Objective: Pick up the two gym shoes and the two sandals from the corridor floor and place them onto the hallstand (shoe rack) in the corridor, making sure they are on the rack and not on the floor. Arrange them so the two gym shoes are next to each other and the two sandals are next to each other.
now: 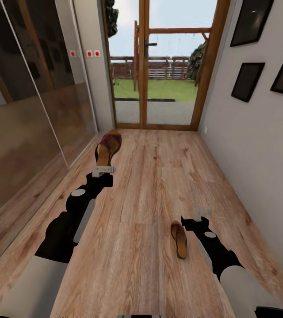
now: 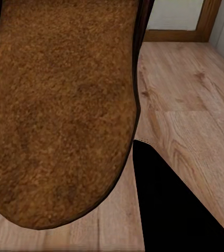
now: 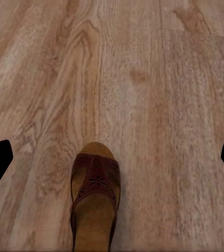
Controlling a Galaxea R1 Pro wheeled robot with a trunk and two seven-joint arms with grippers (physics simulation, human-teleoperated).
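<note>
Wood-plank corridor floor (image 1: 159, 185) runs ahead to a glazed wooden door (image 1: 159, 66) with lawn and a fence beyond it; glossy brown sliding panels (image 1: 26, 110) line the left wall and dark picture frames (image 1: 247, 79) hang on the pale right wall.

On the left, the left arm (image 1: 75, 212) reaches forward and slightly inward, lifted off the floor. Its left end effector (image 1: 103, 169) is clamped on the heel of one sandal (image 1: 108, 148), which sticks out past the fingers, toe pointing toward the door and tan insole facing up. From the left wrist camera that held sandal (image 2: 59, 110) shows as a broad tan sole surface close to the lens, with floor behind it.

Further right, the second sandal (image 1: 179, 239) lies flat on the floor, toe toward the door, just beside the right arm (image 1: 216, 251). That arm stretches forward low, and the right end effector (image 1: 199, 219) hangs over the planks near the sandal's toe, touching nothing. Its fingers stand wide apart in the right wrist view, with the second sandal (image 3: 95, 202) on the floor between them.
</note>
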